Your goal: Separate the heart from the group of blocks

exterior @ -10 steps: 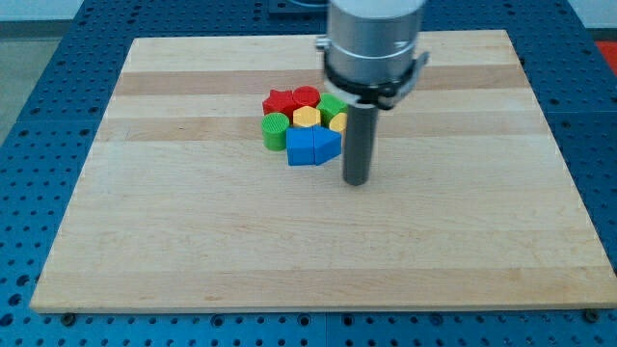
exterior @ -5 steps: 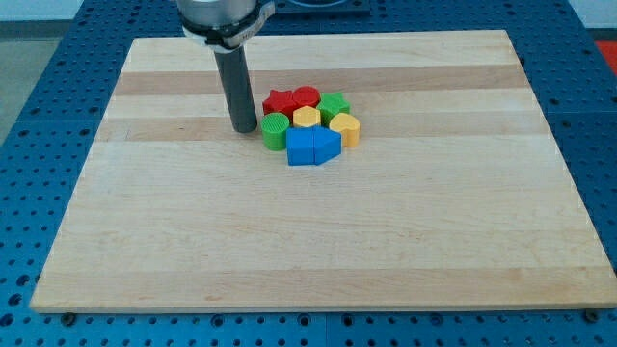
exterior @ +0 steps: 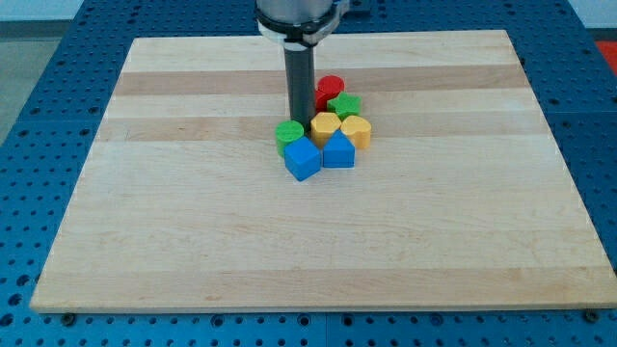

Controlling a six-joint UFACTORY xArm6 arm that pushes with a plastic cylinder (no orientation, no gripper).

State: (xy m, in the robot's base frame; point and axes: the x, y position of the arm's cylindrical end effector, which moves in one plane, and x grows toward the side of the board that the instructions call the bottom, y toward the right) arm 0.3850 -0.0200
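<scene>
The blocks lie in a tight cluster at the board's upper middle. A yellow hexagon sits in its centre, touching a yellow heart-like block on its right. A blue cube [exterior: 302, 159] and a blue pointed block [exterior: 338, 151] lie below it. A green cylinder [exterior: 288, 134] is at its left. A green star [exterior: 345, 104] and a red cylinder [exterior: 331, 88] are above. A red block [exterior: 319, 102] is mostly hidden behind the rod. My tip [exterior: 300, 122] stands inside the cluster's left side, just above the green cylinder and left of the heart.
The wooden board [exterior: 193, 222] lies on a blue perforated table [exterior: 39, 116]. The rod's grey mount [exterior: 297, 14] hangs over the board's top edge.
My tip has moved right, from outside the cluster's left into it. The red blocks, green cylinder and yellow blocks shifted right, and the blue cube turned and parted slightly from the other blue block.
</scene>
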